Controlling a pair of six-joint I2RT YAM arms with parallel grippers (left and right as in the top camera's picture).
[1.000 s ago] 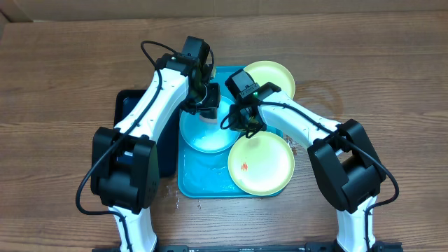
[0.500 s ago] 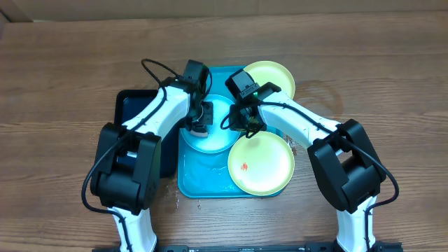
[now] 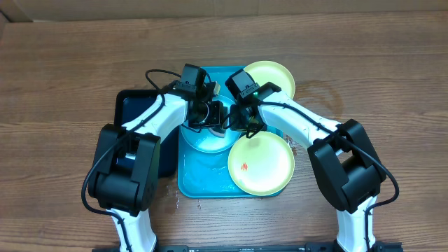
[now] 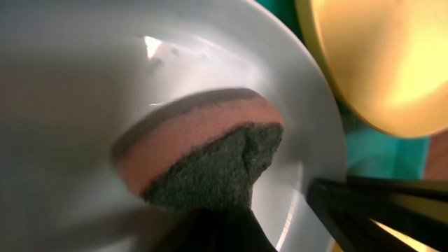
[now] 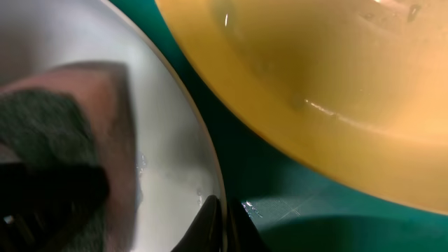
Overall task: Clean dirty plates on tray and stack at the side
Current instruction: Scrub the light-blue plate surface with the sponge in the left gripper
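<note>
A light blue plate [image 3: 204,140] lies on the turquoise tray [image 3: 199,183]. My left gripper [image 3: 210,112] is shut on a pink sponge with a dark green scouring face [image 4: 210,161], and the sponge presses on the plate's pale inside [image 4: 105,77]. My right gripper [image 3: 238,120] is shut on this plate's right rim [image 5: 213,189], one finger on each side. A yellow-green plate with a red smear [image 3: 260,162] sits on the tray's front right. Another yellow-green plate [image 3: 271,77] lies at the back right, partly over the tray's edge.
A narrow black tray [image 3: 134,112] lies left of the turquoise one, partly under my left arm. Wood tabletop [image 3: 63,84] surrounds both trays. The two grippers are nearly touching over the blue plate, with the yellow-green plate's rim [image 5: 336,98] close by the right one.
My left gripper has lowered the sponge onto the blue plate, a little to the right and toward the front. The right arm and all plates kept still.
</note>
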